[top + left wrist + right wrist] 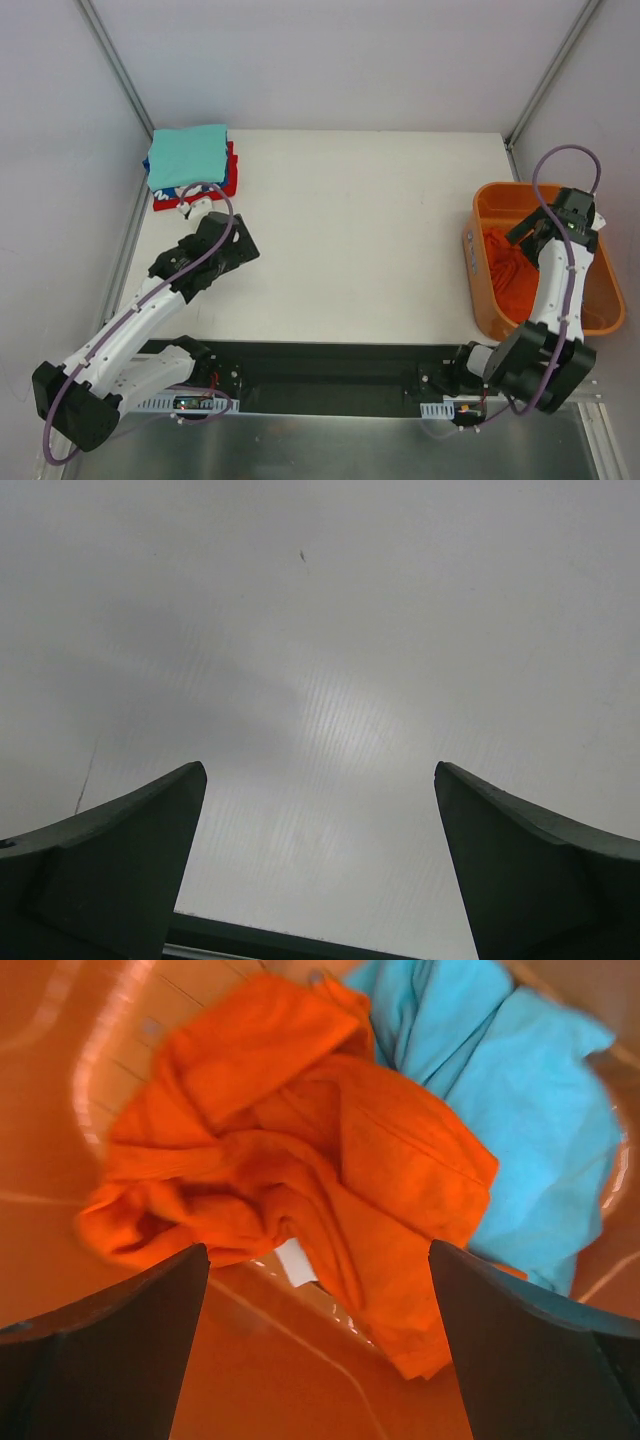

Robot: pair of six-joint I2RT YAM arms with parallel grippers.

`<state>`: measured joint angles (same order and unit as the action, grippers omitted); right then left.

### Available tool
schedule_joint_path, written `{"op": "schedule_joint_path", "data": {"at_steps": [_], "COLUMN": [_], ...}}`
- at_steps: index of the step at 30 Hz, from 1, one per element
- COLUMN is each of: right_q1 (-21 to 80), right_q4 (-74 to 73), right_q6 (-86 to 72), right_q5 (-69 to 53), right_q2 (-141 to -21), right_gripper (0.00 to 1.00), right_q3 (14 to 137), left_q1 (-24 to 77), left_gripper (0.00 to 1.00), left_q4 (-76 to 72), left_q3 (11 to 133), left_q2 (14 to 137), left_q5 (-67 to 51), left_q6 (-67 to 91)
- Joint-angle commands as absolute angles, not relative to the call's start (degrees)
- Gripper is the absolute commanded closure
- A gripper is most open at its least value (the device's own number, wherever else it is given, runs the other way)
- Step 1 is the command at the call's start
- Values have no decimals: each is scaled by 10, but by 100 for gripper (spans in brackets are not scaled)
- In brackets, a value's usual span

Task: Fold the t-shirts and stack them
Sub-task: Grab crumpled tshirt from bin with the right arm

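Left end effector (318,770) spread; right end effector (318,1248) spread above orange t-shirt (300,1140), part-hiding teal t-shirt (520,1110).

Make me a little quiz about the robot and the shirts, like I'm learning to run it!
1. Which colour is on top of the stack? A teal, B red, C orange.
2. True or false: the right gripper is shut on the orange shirt.
3. Fill in: in the basket, a ___ shirt lies beside the orange one.
Key: 1 A. 2 False, it is open and holds nothing. 3 teal; see the teal shirt.
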<state>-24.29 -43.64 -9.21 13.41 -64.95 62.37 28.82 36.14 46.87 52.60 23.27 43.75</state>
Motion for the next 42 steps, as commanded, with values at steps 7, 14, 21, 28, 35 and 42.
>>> {"op": "schedule_joint_path", "data": {"at_steps": [7, 14, 21, 28, 35, 42], "right_q1": [-279, -279, -279, -279, -279, -278], "right_q4": [-392, -333, -319, -324, -360, -406], "right_q6": [-122, -133, -118, -104, -88, -73], "right_q5": [134, 137, 125, 113, 67, 63], "right_q2": [-806, -896, -976, -910, -768, -674], "right_gripper": [4, 3, 21, 99, 99, 99], "right_q3": [555, 539, 569, 562, 627, 743], "left_q1": [288, 288, 288, 288, 288, 288], "left_gripper": [1, 1, 1, 1, 1, 1], "left_q4": [318, 318, 318, 318, 318, 318], "left_q3": [480, 494, 501, 512, 527, 544], "left_q2": [548, 533, 521, 509, 496, 483], "left_q5": [200, 200, 220, 229, 236, 254], "left_q6": [407, 391, 393, 385, 385, 379]}}
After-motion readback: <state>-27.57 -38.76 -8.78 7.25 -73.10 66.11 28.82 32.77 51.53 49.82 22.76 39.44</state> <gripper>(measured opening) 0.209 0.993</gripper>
